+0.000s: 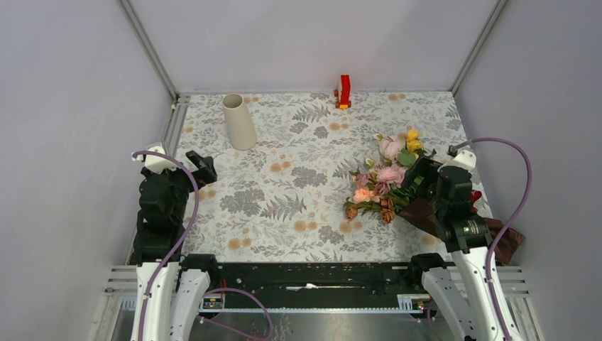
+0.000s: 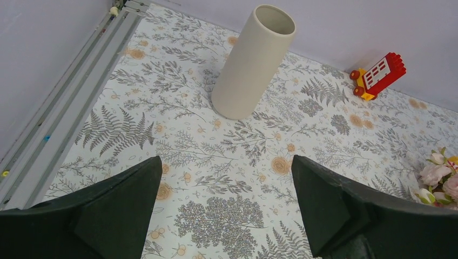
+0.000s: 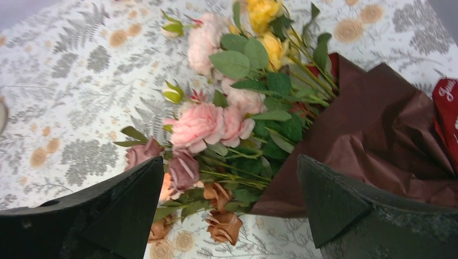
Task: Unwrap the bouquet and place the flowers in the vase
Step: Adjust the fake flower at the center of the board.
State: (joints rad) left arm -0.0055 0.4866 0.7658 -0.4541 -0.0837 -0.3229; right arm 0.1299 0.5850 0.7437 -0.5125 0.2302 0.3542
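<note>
Right jaws wide, holding nothing, over bouquet point(image 3: 232, 135), flowers point(image 3: 202, 125) and paper point(image 3: 378, 135) edge between them, left jaws wide, vase point(image 2: 254, 62) upright well ahead, bouquet lying at worktop's point(image 1: 284, 177) right, paper partly hidden under right arm point(image 1: 461, 213), red tag point(image 3: 447, 108) cut off.

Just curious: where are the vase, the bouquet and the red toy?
vase point(image 1: 239, 122), top view, its side wall.
bouquet point(image 3: 197, 127), right wrist view, a pink bloom.
red toy point(image 2: 381, 73), left wrist view, its red body.
</note>
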